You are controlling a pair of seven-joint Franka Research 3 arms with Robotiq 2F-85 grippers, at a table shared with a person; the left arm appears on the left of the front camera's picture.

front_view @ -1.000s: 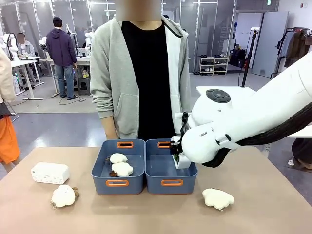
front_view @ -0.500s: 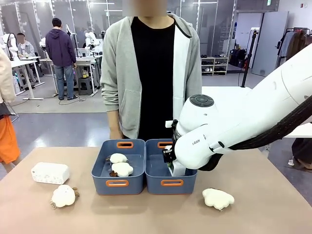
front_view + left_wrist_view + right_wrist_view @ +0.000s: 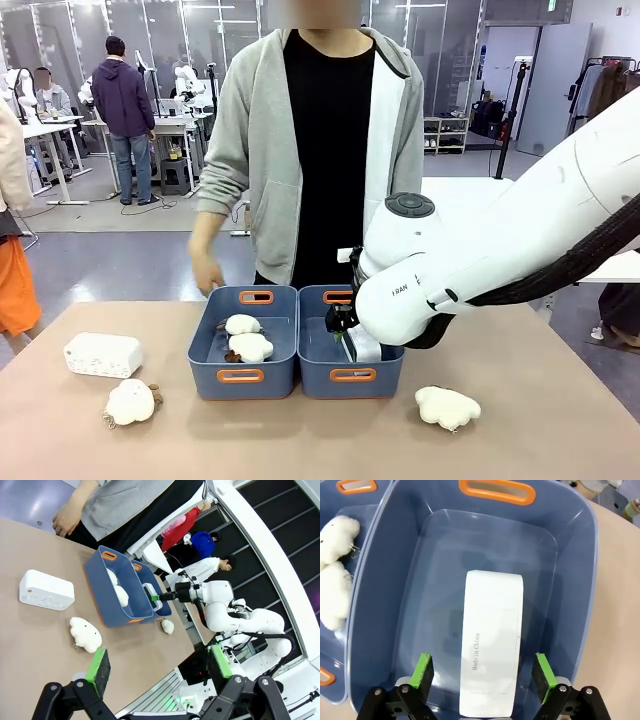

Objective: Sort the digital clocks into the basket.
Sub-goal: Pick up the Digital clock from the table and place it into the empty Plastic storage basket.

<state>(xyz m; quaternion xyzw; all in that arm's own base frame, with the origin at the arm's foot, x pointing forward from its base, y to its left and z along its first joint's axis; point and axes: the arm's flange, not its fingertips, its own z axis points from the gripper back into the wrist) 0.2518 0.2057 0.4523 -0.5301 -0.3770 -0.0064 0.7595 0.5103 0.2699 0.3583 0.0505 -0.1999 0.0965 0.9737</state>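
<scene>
With your right hand (image 3: pixel 483 664) spread wide on either side of the digital clock (image 3: pixel 492 630) resting inside the basket (image 3: pixel 572 580), rise straight above its rim so neither finger drags the clock out.

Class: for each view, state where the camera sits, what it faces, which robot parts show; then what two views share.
Front: between the arms, facing the person across the table; right arm shows.
Left wrist: on that wrist, facing the loose digital clock; open left claw shows.
Right wrist: above the basket, looking down on the binned digital clock; open right claw shows.
Front and left wrist share the loose digital clock.
</scene>
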